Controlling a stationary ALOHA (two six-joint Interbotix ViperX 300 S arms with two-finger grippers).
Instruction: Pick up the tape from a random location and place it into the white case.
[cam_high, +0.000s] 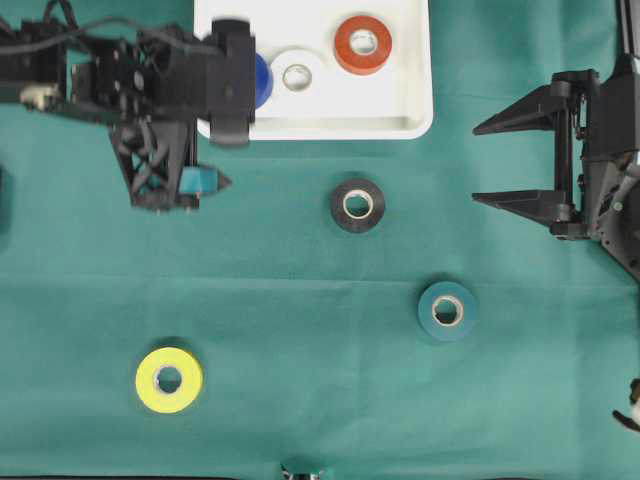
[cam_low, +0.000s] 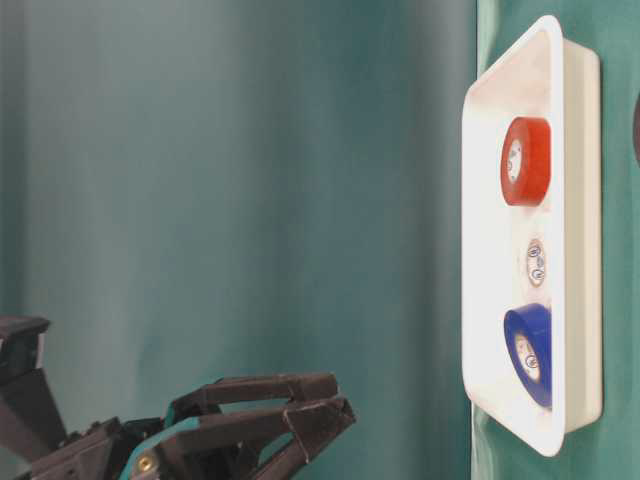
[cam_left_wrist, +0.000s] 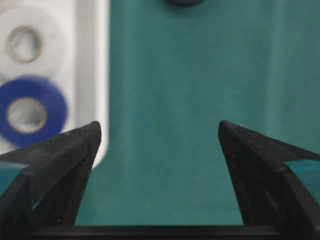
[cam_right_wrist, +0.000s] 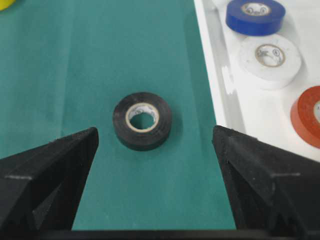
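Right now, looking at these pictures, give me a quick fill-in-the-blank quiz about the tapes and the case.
1. The case holds ___ rolls.
2. Between the red roll and the blue roll lies the ___ one.
3. The cloth holds yellow, teal and ___ rolls.

Missing: three; white; black
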